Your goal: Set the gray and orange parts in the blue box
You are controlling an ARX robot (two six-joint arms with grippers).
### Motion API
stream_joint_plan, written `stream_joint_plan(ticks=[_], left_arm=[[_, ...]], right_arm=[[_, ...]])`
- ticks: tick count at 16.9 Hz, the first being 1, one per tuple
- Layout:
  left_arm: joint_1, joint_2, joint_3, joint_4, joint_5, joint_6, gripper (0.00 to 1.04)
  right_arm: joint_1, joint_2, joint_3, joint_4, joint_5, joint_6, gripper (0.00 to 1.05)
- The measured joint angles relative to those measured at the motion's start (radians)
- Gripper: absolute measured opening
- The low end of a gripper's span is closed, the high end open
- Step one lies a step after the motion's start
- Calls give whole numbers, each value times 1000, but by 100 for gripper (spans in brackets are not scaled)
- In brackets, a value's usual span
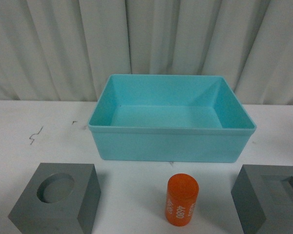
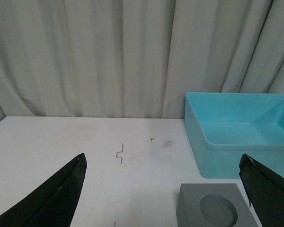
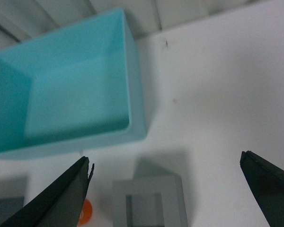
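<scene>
Fingers on both arms are spread wide and hold nothing. The left fingers (image 2: pixel 52 198) are above the worktop (image 1: pixel 39 126) with the round-recess cube (image 2: pixel 213 208) low between them and nearer one finger. The right fingers (image 3: pixel 57 194) hang over the square-recess cube (image 3: pixel 149 203). Neither pair touches a part. In the front view all three parts stand in a row on the near worktop: the round-recess cube to the left, the orange cylinder (image 1: pixel 181 200) upright in the middle, and the square-recess cube to the right, partly cut by the frame edge. The blue box (image 1: pixel 171 141) sits just beyond them, central, open-topped and empty, apart from every part, with a curtain (image 1: pixel 63 44) behind it.

Assessment: both cubes appear rigid and matte, so slip should be low. Their weight cannot be read from the pictures and they should be treated as possibly solid. They are broad, so the grip will probably need most of the available spread. Hold is best taken across two opposite flat side faces, centred and below the top edge, not on the thin rim of a recess. The cylinder is smaller, smooth and curved, and is likely to roll if knocked over. It should be pinched across its diameter at mid-height while upright. No part looks fragile.
</scene>
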Motion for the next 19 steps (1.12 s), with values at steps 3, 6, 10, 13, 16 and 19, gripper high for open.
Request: stream_joint_plan(ticks=[3,6,10,13,16,19], left_arm=[[0,0,0,0,0,0,98],[0,0,0,0,0,0,98],[0,0,0,0,0,0,98],[0,0,0,0,0,0,98],[0,0,0,0,0,0,98],[0,0,0,0,0,0,98]], right_arm=[[-19,92,-14,-32,-44,4,98],[-11,176,-56,-5,-68,23,98],[34,289,-49,11,-79,24,98],[70,320,-46,19,-79,34,98],[88,353,-45,28,-64,35,98],[86,361,-54,45,-58,35,98]])
